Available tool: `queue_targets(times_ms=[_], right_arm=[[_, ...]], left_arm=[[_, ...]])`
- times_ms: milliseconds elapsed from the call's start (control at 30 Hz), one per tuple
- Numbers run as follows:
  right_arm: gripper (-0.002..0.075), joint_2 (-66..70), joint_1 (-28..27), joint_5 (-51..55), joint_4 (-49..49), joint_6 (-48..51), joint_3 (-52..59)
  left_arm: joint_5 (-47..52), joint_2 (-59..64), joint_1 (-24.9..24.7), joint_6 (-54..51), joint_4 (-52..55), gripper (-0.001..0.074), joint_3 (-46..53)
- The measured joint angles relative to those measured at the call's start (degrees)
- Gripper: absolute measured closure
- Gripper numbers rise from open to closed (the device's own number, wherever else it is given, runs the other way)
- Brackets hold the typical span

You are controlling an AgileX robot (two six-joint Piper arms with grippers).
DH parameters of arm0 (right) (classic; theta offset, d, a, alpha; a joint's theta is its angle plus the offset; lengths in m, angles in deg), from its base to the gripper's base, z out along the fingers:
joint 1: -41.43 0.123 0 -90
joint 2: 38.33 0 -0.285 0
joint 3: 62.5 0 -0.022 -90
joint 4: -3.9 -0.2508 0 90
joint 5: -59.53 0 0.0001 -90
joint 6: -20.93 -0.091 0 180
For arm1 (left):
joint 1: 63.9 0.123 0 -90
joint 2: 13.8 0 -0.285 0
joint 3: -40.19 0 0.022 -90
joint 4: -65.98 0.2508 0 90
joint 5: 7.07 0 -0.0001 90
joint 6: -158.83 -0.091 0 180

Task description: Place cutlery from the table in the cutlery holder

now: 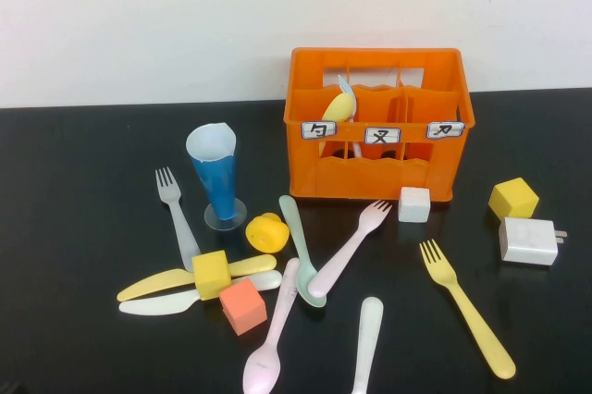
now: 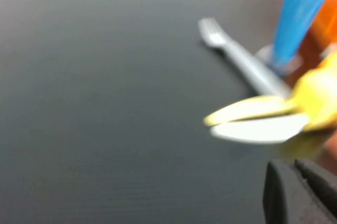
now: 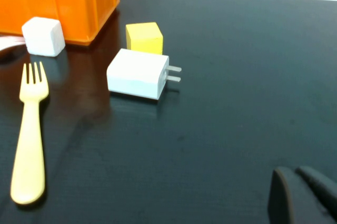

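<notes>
- Orange cutlery holder (image 1: 381,126), far centre of counter (image 1: 74,227); yellow spoon (image 1: 339,107) inside.
- Left hand (image 2: 303,192), near pale knife (image 2: 258,129): grip state indiscernible.
- Right hand (image 3: 305,195), near right, beyond yellow fork (image 3: 27,134): grip state indiscernible.

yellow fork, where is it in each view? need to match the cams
High view: yellow fork at lower right, right of the orange crate, tines pointing up-left.
Left wrist view: not in it; left end effector low at the corner.
Right wrist view: at the left edge; right end effector at the lower corner.
Shared landmark: white charger beside a yellow cube.
</notes>
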Motion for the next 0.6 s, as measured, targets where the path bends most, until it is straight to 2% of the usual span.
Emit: queue_targets(times_ms=[167,267,467,600], right_arm=[[0.0729,0.00,0.00,0.00,0.00,0.00,0.00],[0.0729,0.00,0.00,0.00,0.00,0.00,0.00],[0.0729,0.00,0.00,0.00,0.00,0.00,0.00],[0.0729,0.00,0.00,0.00,0.00,0.00,0.00]], left_arm=[[-11.84,0.00,0.00,11.99,-26.37,0.0736,0.35],[-17.67,0.00,0.00,13.00,-37.19,0.0736,0.35],[-22.08,0.00,0.00,10.65,-40.78,0.0736,0.35],[-18.43,0.00,0.00,7.04,-35.67,0.0736,-0.72]])
